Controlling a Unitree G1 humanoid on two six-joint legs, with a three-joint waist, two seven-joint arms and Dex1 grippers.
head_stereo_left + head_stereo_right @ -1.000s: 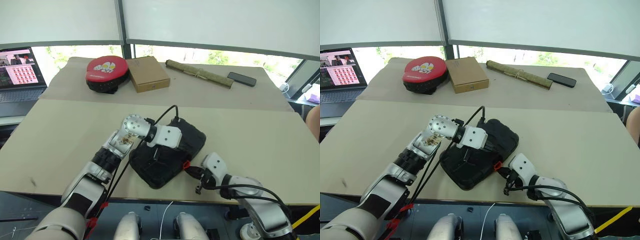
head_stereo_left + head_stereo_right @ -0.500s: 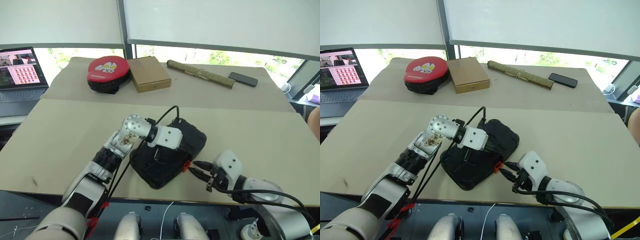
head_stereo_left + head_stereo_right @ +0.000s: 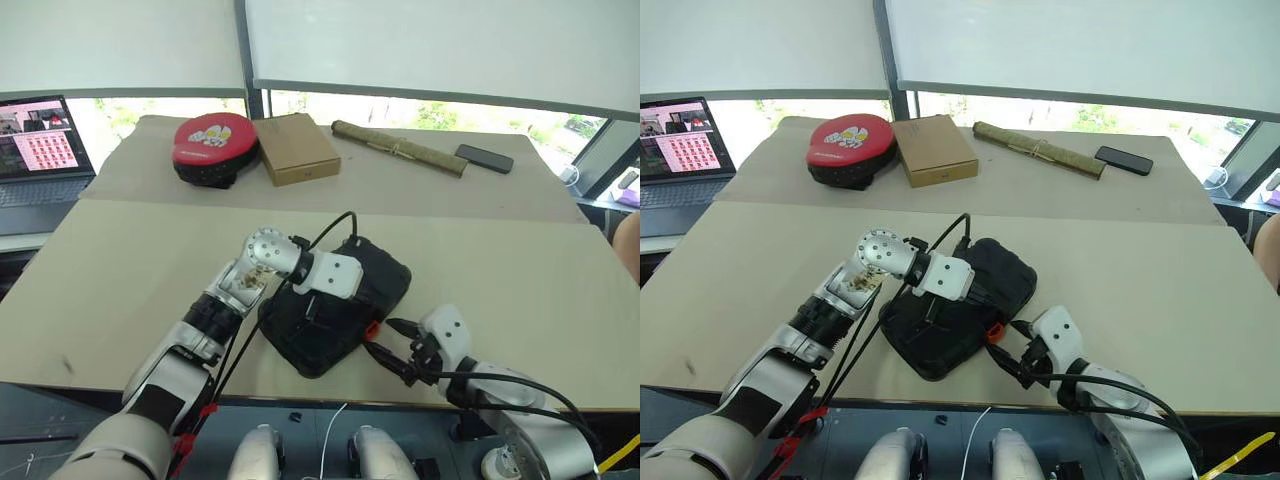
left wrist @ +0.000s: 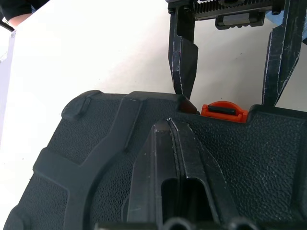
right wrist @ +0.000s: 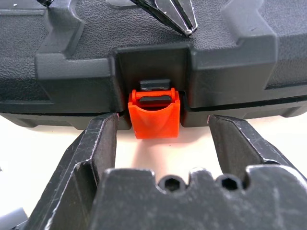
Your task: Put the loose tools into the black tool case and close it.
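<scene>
The black tool case [image 3: 322, 342] lies shut on the tan table, near its front edge. Its orange latch [image 3: 371, 328] faces my right gripper. My left gripper [image 3: 352, 305] is shut, its joined tips [image 4: 170, 128] resting on the ribbed lid just behind the latch [image 4: 223, 109]. My right gripper [image 3: 383, 338] is open at the case's front edge. One of its fingers [image 5: 98, 143] stands on each side of the latch [image 5: 155, 115], and neither touches it. The loose tools are out of view.
At the back of the table lie a round red-and-black pad [image 3: 213, 145], a flat cardboard box [image 3: 297, 147], a rolled olive bundle [image 3: 400, 147] and a phone [image 3: 484, 158]. A laptop [image 3: 40, 150] stands off to the left. The table's front edge runs just below the case.
My right gripper has opened from shut and now straddles the orange latch. The left gripper has stayed on the lid, and the case has not moved.
</scene>
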